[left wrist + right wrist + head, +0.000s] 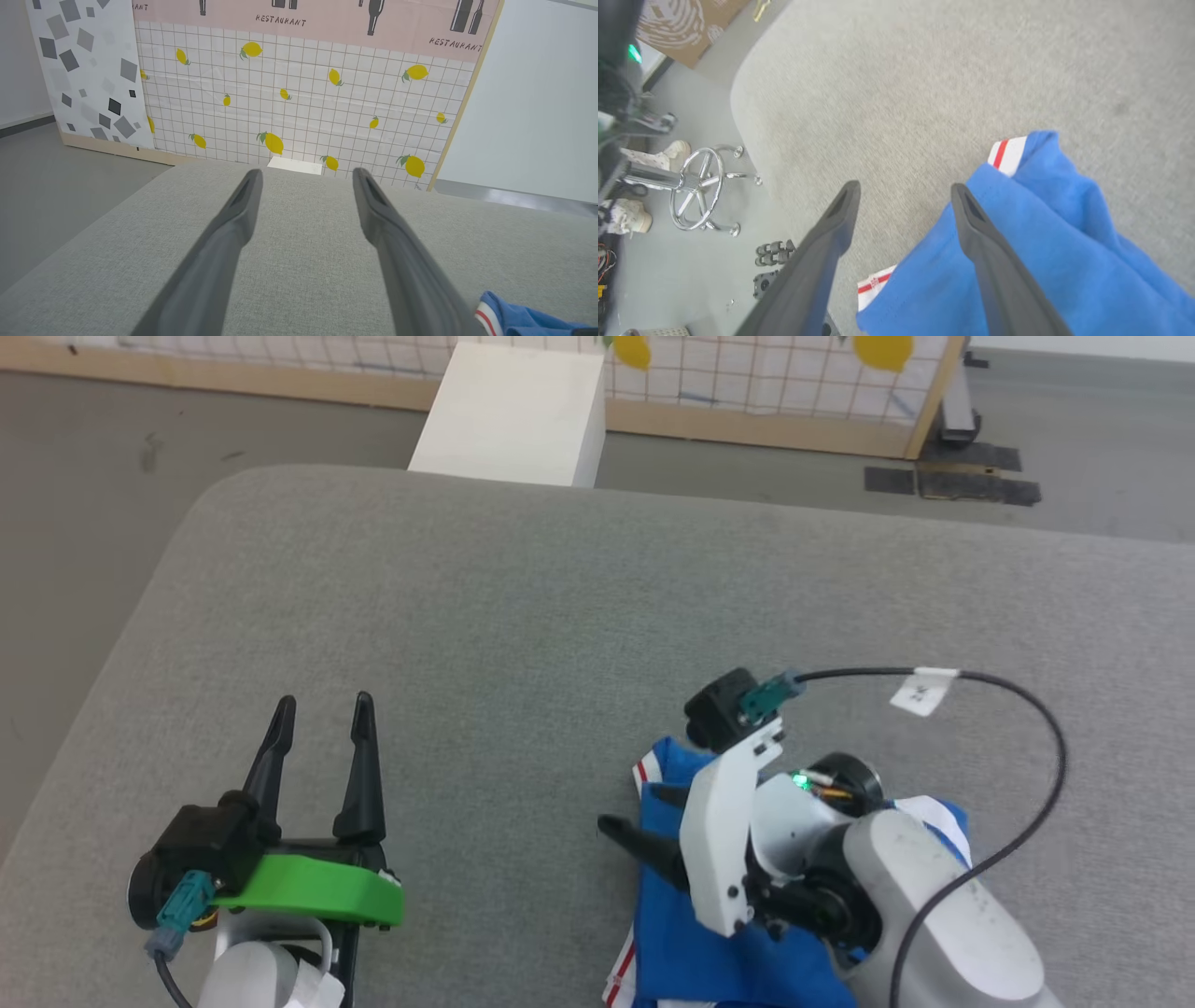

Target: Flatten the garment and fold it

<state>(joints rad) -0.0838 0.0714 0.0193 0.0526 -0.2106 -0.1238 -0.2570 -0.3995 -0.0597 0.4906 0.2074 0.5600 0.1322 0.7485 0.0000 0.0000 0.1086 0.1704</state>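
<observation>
Blue, one folded garment (pixel 691 933) lies on grey tabletop (pixel 513 616); left gripper (pixel 322 705) and right gripper (pixel 904 189) gape wide

Free room left and centre; clutter lower right.
Tabletop (pixel 560 616) open across middle and top of frame; shirt (pixel 691 943) folded at lower right under the right end effector (pixel 630 809), left end effector (pixel 324 705) at lower left, white box (pixel 513 415) beyond the far edge.

Soft jersey garment (pixel 1041 261); rough woven tabletop (pixel 523 616)
</observation>
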